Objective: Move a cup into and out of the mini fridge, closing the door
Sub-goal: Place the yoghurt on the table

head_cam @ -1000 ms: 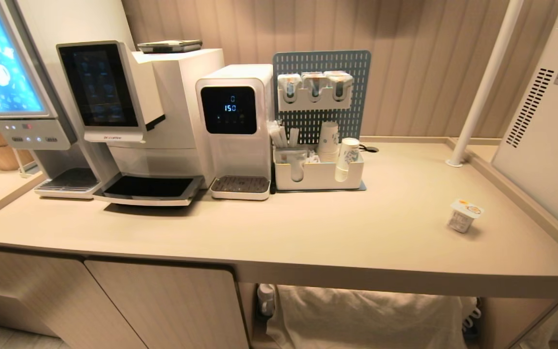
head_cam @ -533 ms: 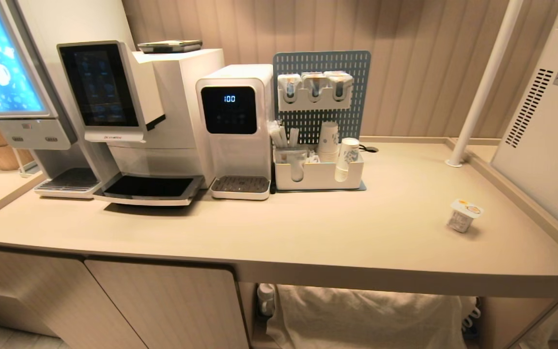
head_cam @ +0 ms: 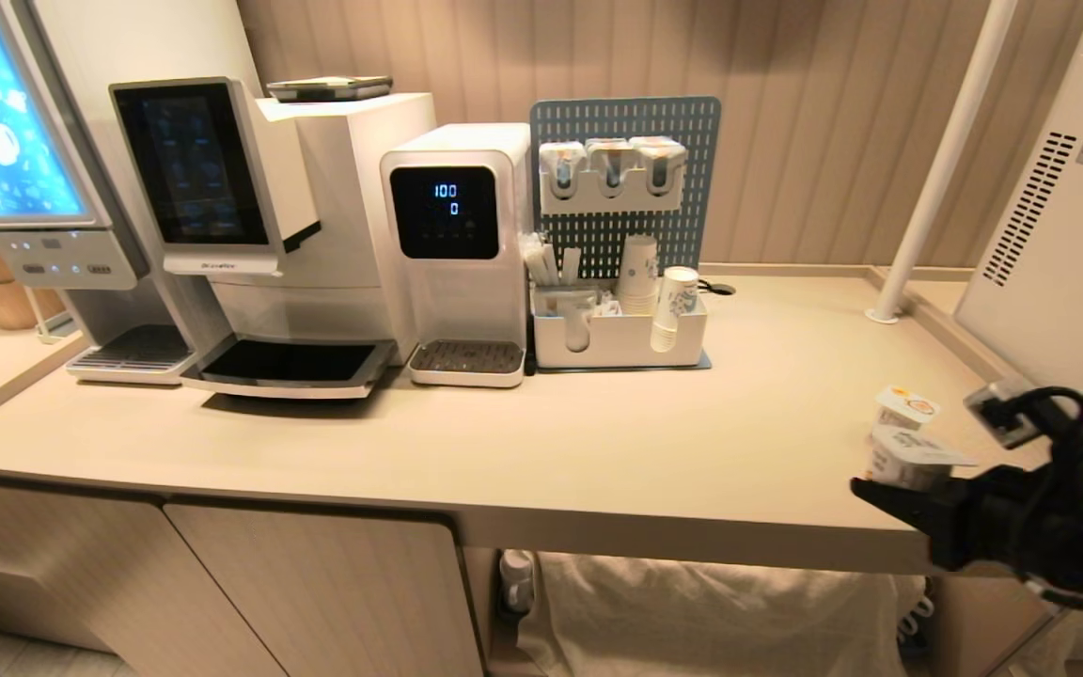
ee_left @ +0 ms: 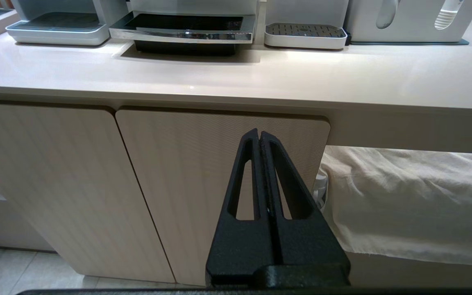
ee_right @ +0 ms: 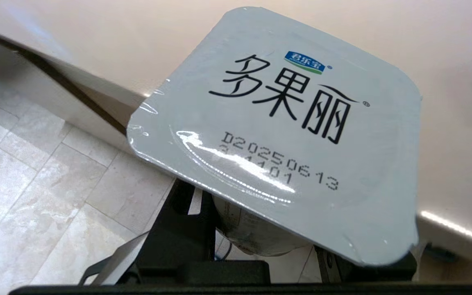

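My right gripper [head_cam: 887,481] is at the counter's near right corner, shut on a small white cup [head_cam: 908,458] with a sealed foil lid. In the right wrist view the lid [ee_right: 277,123] with black printed characters fills the frame, and the black fingers [ee_right: 178,233] clamp the cup body beneath it. A second, similar cup [head_cam: 906,406] stands on the counter just behind. The white mini fridge [head_cam: 1059,254] with side vent slots stands at the far right; its door is out of view. My left gripper [ee_left: 259,137] is shut and empty, parked low before a cabinet front.
On the beige counter [head_cam: 598,442], coffee machines [head_cam: 269,216], a water dispenser [head_cam: 457,235] and a pegboard organizer with paper cups [head_cam: 621,329] line the back left. A white pole [head_cam: 936,169] rises at the back right. Pale cloth [head_cam: 711,611] hangs under the counter.
My right arm has moved into the head view from the right, carrying a cup. The cup on the counter has not moved. The left arm is still.
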